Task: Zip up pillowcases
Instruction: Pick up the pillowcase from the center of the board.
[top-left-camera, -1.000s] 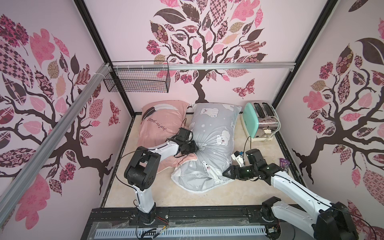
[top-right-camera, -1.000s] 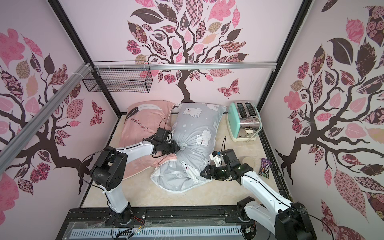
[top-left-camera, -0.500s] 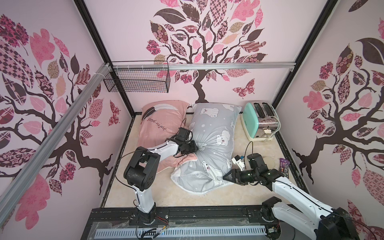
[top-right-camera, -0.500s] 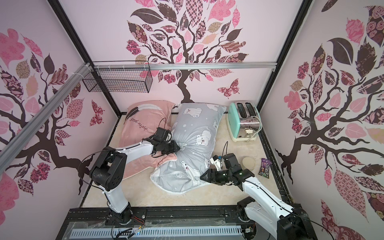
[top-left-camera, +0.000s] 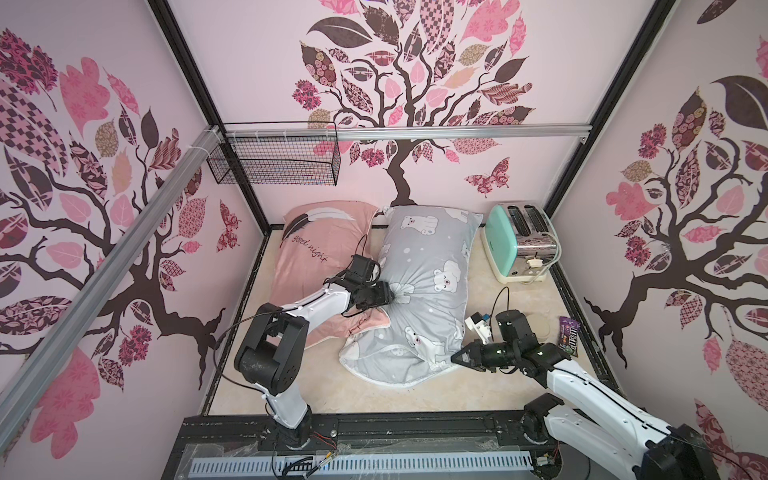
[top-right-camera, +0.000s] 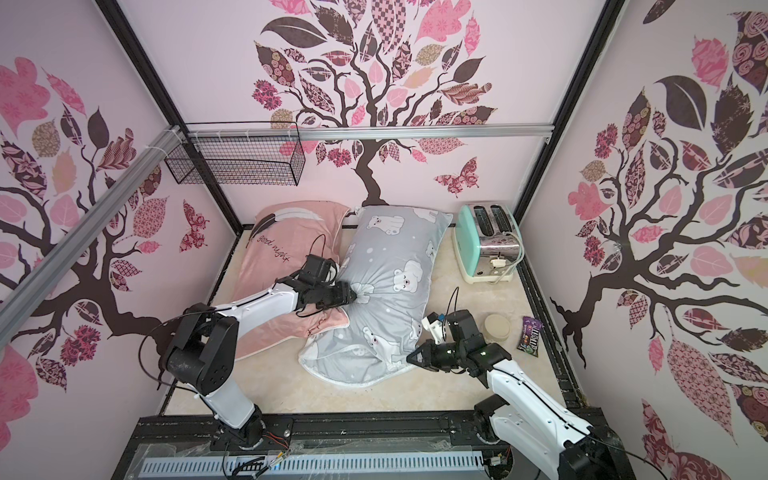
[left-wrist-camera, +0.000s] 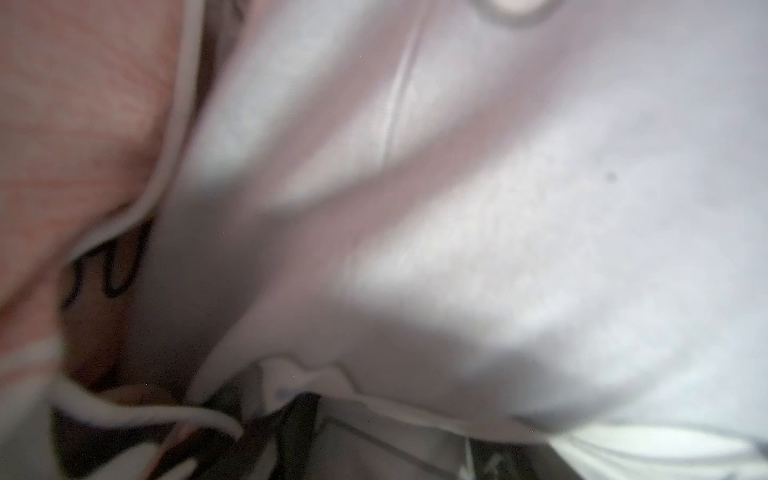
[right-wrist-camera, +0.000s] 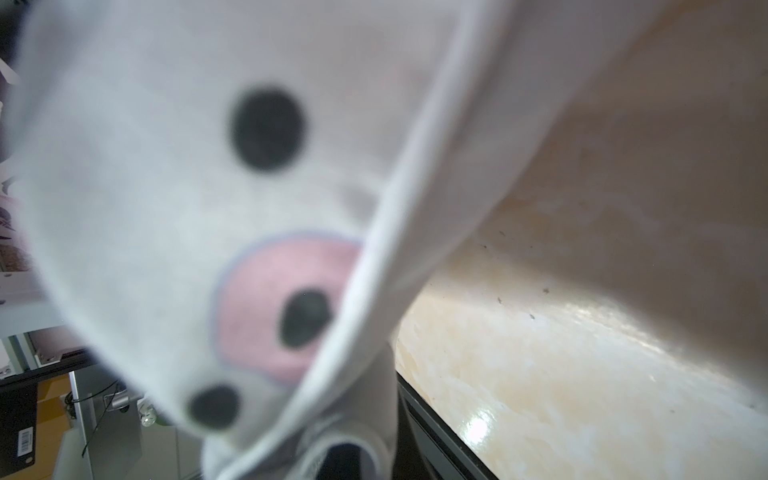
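Beside one pink pillowcase (top-left-camera: 316, 249), the right gripper (top-left-camera: 456, 357) pinches one grey pillowcase (top-left-camera: 428, 257); left gripper (top-left-camera: 390, 294) opening unclear.

Blurred grey pillowcase (left-wrist-camera: 498, 249) fabric covers much of both wrist views; tips of the left claw (top-left-camera: 392, 293) vanish in its folds.

A mint toaster (top-left-camera: 519, 245) stood far right on the worktop (top-left-camera: 478, 299), a candy packet (top-left-camera: 568, 336) lay beside a tan disc (top-right-camera: 497, 327), and a wire basket (top-left-camera: 274, 164) hung on the wall.
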